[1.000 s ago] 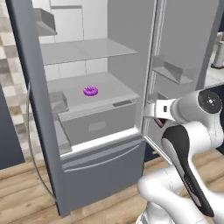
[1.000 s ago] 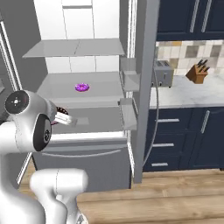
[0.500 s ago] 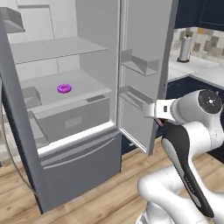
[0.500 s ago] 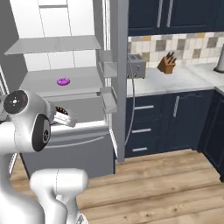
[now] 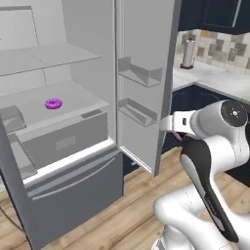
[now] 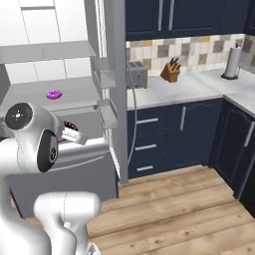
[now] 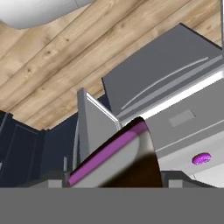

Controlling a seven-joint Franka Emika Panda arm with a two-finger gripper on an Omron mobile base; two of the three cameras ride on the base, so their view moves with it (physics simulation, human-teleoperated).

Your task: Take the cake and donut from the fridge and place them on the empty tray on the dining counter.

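The cake (image 7: 118, 159), dark brown with a pink layer, sits clamped in the pincer (image 6: 71, 130), which holds it away from the open fridge (image 5: 73, 146). The donut (image 5: 53, 103) lies well beyond the pincer on a middle fridge shelf (image 5: 73, 100).

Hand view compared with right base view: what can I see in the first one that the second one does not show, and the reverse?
Hand view: the cake, dark brown with a pink layer, close up between the gripper's jaws.

Right base view: the toaster, knife block and paper towel roll on the grey counter, with navy cabinets below.

Both: the purple donut on its fridge shelf, and the wooden floor.
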